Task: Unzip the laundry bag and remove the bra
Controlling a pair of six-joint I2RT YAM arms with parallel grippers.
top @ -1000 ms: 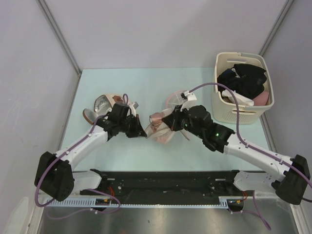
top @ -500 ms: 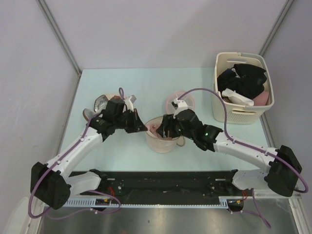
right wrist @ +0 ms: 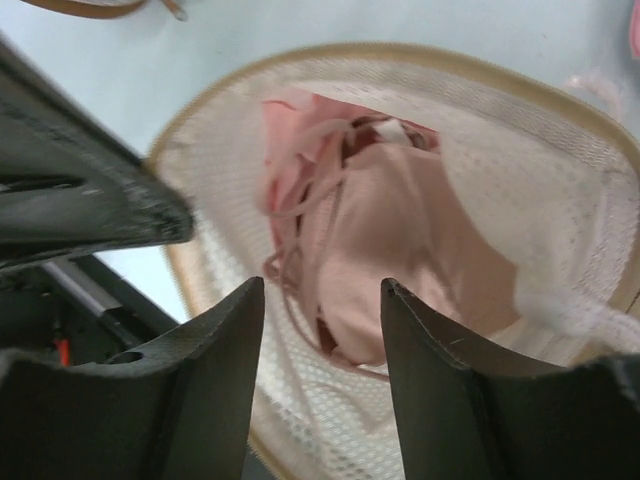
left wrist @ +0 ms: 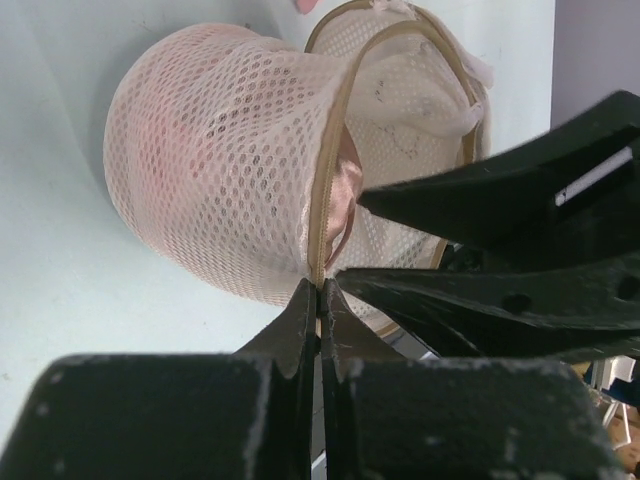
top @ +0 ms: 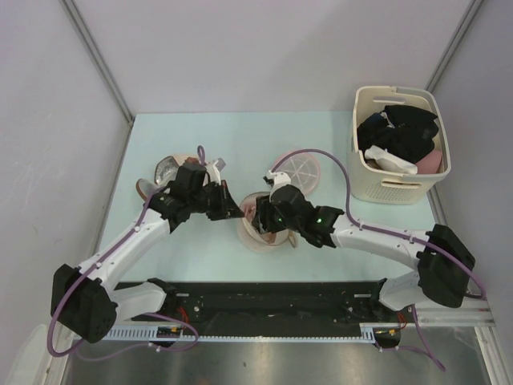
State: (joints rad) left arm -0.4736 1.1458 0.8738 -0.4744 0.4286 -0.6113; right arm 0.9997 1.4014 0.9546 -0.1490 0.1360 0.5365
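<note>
Lying unzipped near the middle of the desk (top: 200, 136), the laundry bag (left wrist: 220, 170) gapes upward, with the bra (right wrist: 390, 250) bundled inside and its straps tangled on top. Both are judged light, soft and limp; the mesh will collapse unless its rim is anchored. The left gripper (left wrist: 318, 290) is clamped flat on the zip edge, which anchors it. The right gripper (right wrist: 322, 290) stands partly spread over the mouth, holding nothing. Best hold: the bunched cup fabric, not a thin strap, which may snag.
</note>
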